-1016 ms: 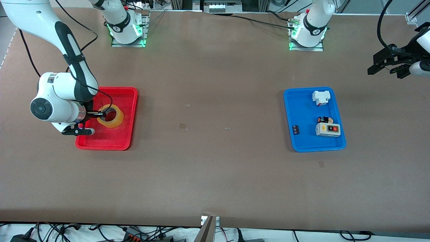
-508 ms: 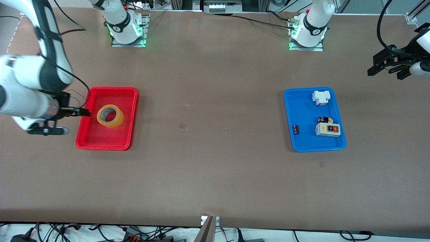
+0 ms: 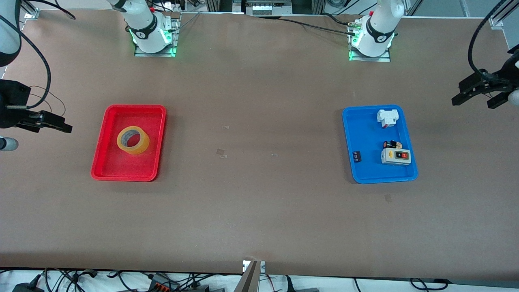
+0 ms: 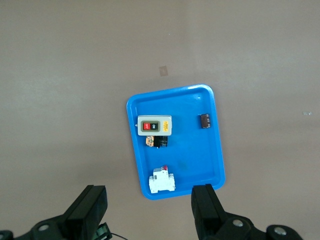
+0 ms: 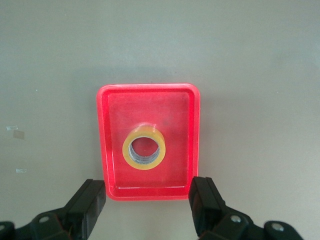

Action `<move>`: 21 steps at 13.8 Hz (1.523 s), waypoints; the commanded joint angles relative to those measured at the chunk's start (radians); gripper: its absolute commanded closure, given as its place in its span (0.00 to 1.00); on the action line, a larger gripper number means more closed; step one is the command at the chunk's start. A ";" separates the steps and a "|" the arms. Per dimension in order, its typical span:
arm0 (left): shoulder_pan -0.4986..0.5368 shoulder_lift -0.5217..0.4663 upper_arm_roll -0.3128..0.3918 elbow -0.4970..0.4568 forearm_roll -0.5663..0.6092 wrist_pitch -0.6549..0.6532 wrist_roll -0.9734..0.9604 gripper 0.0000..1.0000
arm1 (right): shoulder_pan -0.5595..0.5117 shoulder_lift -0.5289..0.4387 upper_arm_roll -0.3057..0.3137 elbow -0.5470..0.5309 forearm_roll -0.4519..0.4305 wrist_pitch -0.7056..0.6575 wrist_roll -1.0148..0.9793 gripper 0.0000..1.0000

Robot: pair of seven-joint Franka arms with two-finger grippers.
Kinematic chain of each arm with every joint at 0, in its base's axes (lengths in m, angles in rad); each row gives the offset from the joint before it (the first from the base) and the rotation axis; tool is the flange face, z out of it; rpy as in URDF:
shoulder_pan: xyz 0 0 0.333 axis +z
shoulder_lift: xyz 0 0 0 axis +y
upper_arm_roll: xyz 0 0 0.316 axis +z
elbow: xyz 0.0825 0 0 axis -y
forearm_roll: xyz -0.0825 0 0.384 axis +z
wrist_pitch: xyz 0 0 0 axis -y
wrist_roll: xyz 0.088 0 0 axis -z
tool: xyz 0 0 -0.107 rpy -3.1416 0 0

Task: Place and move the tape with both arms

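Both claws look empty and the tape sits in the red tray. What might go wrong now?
The tape lies flat in the red tray, so a fresh grab by the open right gripper might slip. The blue tray holds a switch box and a few small parts, leaving open landing room. The open left gripper waits high above the table.

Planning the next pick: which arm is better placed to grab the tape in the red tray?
Probably the right. Its open pincer hangs just off the red tray holding the tape; the left pincer, also open, waits up past the blue tray.

Wide brown table, evenly lit, tangled black cables along its near edge
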 commanded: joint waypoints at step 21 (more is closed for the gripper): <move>-0.030 -0.022 0.001 -0.020 0.023 -0.042 0.025 0.00 | -0.007 -0.268 0.003 -0.378 0.009 0.206 -0.049 0.00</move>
